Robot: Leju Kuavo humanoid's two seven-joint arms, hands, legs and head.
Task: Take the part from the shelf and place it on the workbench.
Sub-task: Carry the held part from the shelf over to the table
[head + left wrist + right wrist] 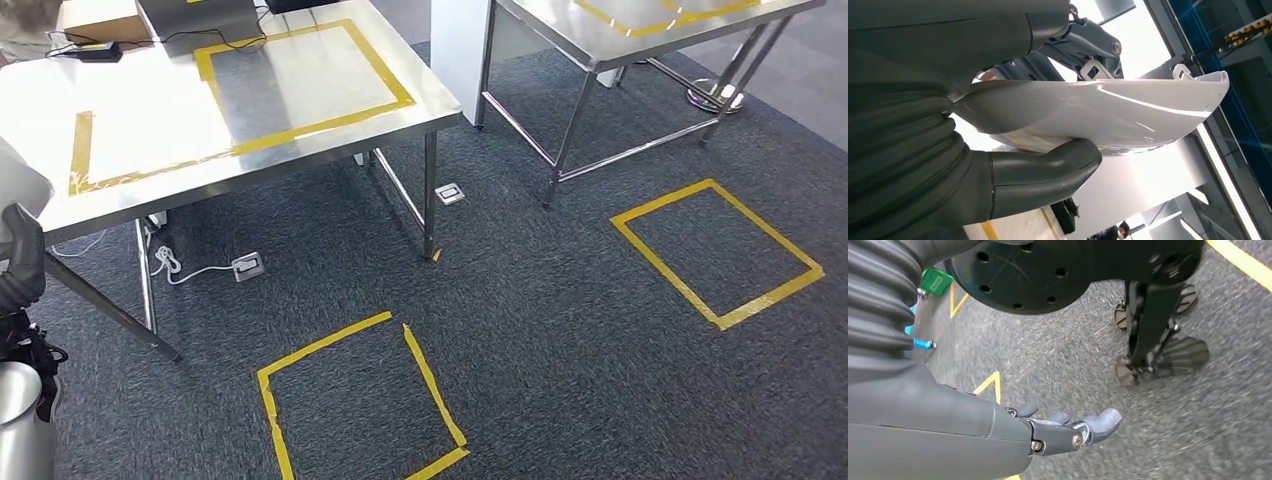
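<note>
Left hand [1013, 125] clamps the white part [1108, 117] btwn thumb and fingers, up by the robot's side. Right hand [1063, 432] hangs w/ nothing in it, fingers loosely apart over the carpet. Risk: glossy curved shell, held at one end only, could slide out or clip the surface [150, 130] edge on approach.

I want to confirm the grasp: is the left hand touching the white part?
Touching. In the left wrist view, the left hand grips the white part, its thumb pressed against one face and its fingers against the other.
</note>
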